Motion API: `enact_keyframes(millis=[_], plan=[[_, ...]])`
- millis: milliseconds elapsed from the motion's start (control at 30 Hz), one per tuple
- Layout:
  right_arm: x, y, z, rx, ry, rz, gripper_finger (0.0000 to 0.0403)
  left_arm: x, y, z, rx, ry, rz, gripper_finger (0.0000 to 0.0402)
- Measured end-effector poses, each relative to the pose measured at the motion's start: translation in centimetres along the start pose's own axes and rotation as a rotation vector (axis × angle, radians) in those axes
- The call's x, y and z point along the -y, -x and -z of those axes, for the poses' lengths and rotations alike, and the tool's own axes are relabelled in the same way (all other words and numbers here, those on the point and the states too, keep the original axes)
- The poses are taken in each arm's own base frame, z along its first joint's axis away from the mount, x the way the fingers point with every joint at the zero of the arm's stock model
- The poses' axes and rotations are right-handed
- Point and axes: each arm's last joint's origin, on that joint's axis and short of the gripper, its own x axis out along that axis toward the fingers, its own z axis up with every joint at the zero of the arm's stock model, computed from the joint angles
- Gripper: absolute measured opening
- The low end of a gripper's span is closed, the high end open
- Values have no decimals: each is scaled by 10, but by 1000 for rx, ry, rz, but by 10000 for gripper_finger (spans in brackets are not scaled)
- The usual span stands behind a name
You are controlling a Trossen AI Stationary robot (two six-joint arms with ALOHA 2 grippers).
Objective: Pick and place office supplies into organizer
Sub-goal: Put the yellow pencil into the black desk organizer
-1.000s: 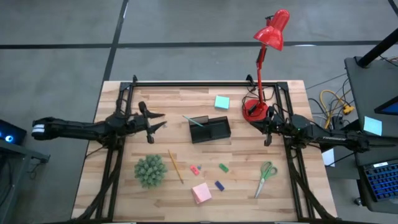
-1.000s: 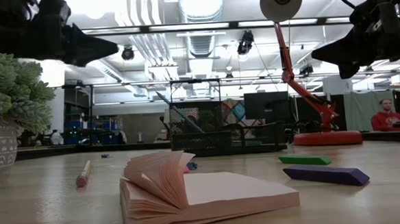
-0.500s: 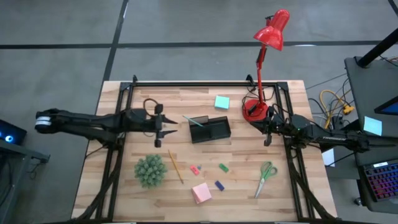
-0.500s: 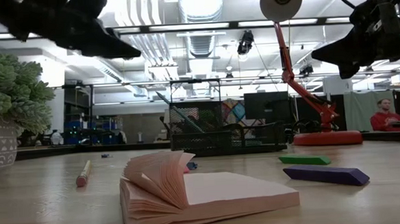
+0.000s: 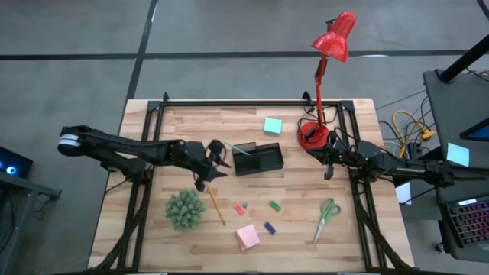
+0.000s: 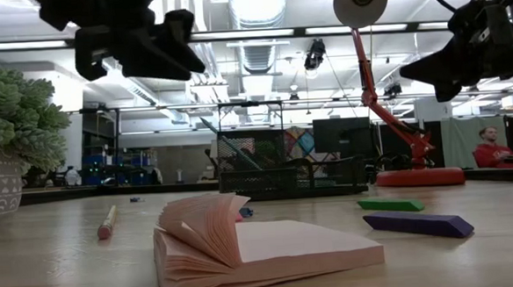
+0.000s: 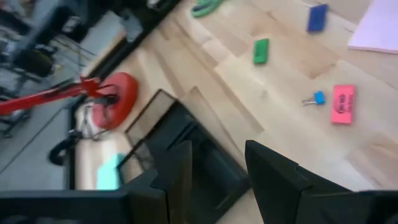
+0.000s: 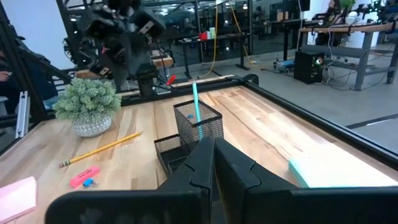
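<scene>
Wooden slatted table [image 5: 191,244], framed by black rails, with a workshop hall seen beyond it in the low view. Organizer [image 5: 257,158], black mesh, is placed near the table's middle; the thin teal pen [image 5: 236,148] is already stood in its tall compartment. Yellow pencil [image 5: 215,204] is laid flat between the plant [image 5: 184,209] and the small erasers; it is judged light, stiff and prone to rolling, best pinched across its mid-length. Pink eraser [image 5: 239,208], green eraser [image 5: 274,205] and blue eraser [image 5: 269,227] are scattered in front of the organizer, judged light and slightly soft, to be gripped across their short sides. Pink sticky-note pad [image 5: 247,237], with curled upper leaves in the low view, is judged soft-edged and to be squeezed by its flanks. Teal sticky-note pad [image 5: 272,125] is set behind the organizer. Green-handled scissors [image 5: 327,218], judged heaviest and slippery, are better taken at the pivot. Left gripper [image 5: 216,158] is held above the table just beside the organizer's left end, over the pencil's far tip, fingers parted and empty. Right gripper [image 5: 328,158] is parked near the red lamp [image 5: 315,135] base, fingers closed on nothing.
</scene>
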Motion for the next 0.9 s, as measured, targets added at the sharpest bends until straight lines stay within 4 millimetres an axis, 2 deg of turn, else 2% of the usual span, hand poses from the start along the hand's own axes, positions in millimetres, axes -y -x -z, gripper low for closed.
enact_keyframes(millis=[267, 633, 900], plan=[[0, 0, 2, -17, 1, 2, 9, 11, -12, -19, -110, -46, 172, 137], [0, 0, 2, -16, 11, 2, 8, 31, -29, -45, -161, -120, 312, 137], [0, 0, 1, -15, 11, 2, 9, 51, -49, -52, -200, -160, 388, 137]])
